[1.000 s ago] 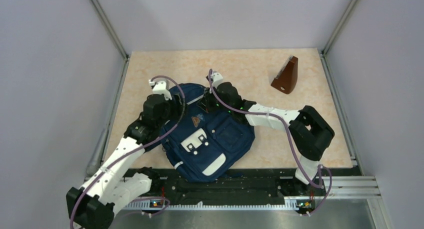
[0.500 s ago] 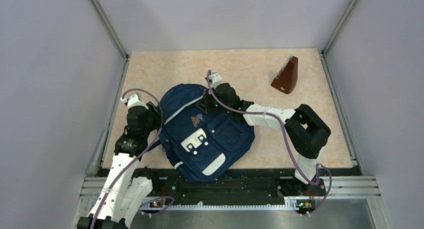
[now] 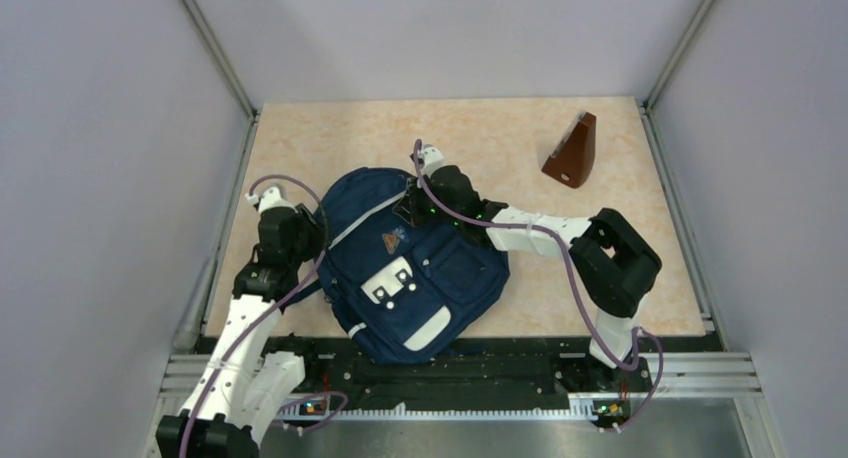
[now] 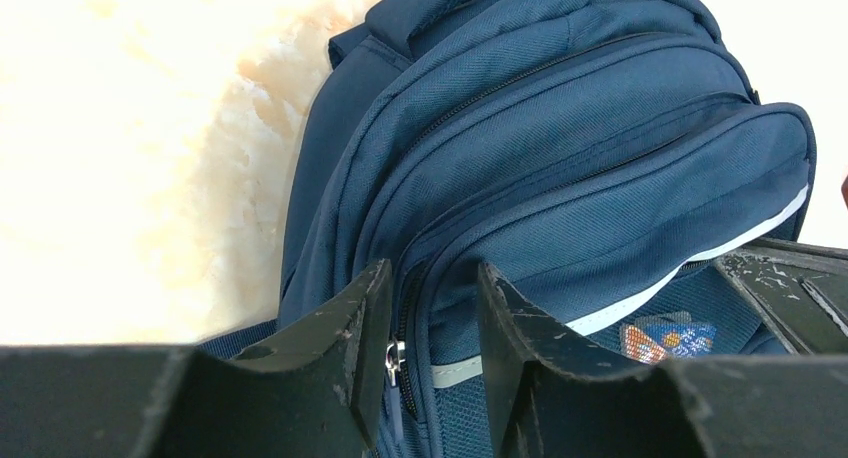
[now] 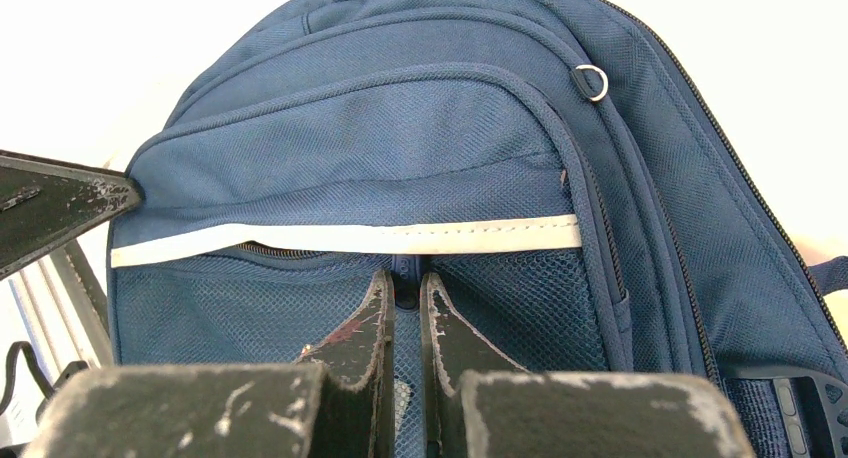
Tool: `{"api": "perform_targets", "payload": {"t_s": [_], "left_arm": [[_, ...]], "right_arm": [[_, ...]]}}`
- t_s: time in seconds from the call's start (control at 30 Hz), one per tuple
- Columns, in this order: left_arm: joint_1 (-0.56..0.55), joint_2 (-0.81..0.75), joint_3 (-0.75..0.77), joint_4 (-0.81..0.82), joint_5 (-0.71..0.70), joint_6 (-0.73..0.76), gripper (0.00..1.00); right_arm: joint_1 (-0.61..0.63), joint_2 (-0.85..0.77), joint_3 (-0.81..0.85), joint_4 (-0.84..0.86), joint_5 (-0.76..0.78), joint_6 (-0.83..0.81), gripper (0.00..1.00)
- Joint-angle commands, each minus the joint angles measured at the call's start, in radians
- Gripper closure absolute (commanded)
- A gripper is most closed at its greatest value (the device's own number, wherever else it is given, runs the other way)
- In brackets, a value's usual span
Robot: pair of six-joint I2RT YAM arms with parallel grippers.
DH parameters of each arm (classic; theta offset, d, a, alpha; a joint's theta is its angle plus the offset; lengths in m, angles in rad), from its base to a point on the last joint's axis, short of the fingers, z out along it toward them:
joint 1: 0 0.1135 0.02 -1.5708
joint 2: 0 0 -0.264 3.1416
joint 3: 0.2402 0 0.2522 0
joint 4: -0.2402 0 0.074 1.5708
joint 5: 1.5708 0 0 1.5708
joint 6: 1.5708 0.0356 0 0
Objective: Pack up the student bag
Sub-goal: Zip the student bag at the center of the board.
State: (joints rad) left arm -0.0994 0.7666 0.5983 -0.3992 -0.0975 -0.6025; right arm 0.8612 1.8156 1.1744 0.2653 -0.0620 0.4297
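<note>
The student bag [image 3: 420, 278], navy with white patches and a pale stripe, lies flat in the middle of the table. My left gripper [image 3: 308, 240] is at its left edge. In the left wrist view that gripper [image 4: 432, 278] is open, its fingers straddling a zip seam of the bag [image 4: 560, 128], with a silver zip slider [image 4: 398, 359] against the left finger. My right gripper [image 3: 412, 206] is at the bag's top. In the right wrist view it [image 5: 406, 278] is shut on a small navy zip pull [image 5: 405, 290] on the mesh pocket below the pale stripe [image 5: 350, 238].
A brown wedge-shaped object [image 3: 572, 153] stands at the back right of the table. Metal rails [image 3: 450, 378] run along the near edge under the bag's bottom. Enclosure walls with metal posts [image 3: 215, 68] close in the left, right and back.
My left arm has pulled back from over the bag's upper left to its left edge, and its jaws have narrowed. The right arm and the bag have hardly moved.
</note>
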Motion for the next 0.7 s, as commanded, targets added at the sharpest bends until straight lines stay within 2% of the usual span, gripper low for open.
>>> {"api": "perform_targets", "payload": {"t_s": [0.0, 0.2, 0.3, 0.4, 0.53, 0.67], "left_arm": [[0.007, 0.009, -0.007, 0.074, -0.001, -0.006, 0.59], [0.009, 0.024, -0.022, 0.125, 0.023, -0.011, 0.64], [0.009, 0.031, -0.023, 0.137, 0.035, -0.012, 0.74], [0.010, 0.030, -0.023, 0.141, 0.049, -0.014, 0.89], [0.010, 0.022, -0.024, 0.136, 0.059, -0.011, 1.00], [0.010, 0.005, -0.025, 0.135, 0.071, -0.009, 1.00]], "right_arm": [[0.010, 0.007, 0.043, -0.027, -0.046, -0.005, 1.00], [0.011, 0.005, 0.039, -0.025, -0.052, -0.005, 1.00], [0.010, 0.005, 0.037, -0.017, -0.056, -0.002, 1.00], [0.010, 0.012, 0.042, -0.017, -0.063, -0.001, 1.00], [0.013, 0.016, 0.047, -0.016, -0.065, 0.000, 1.00], [0.025, 0.019, 0.060, -0.015, -0.067, 0.001, 1.00]]}}
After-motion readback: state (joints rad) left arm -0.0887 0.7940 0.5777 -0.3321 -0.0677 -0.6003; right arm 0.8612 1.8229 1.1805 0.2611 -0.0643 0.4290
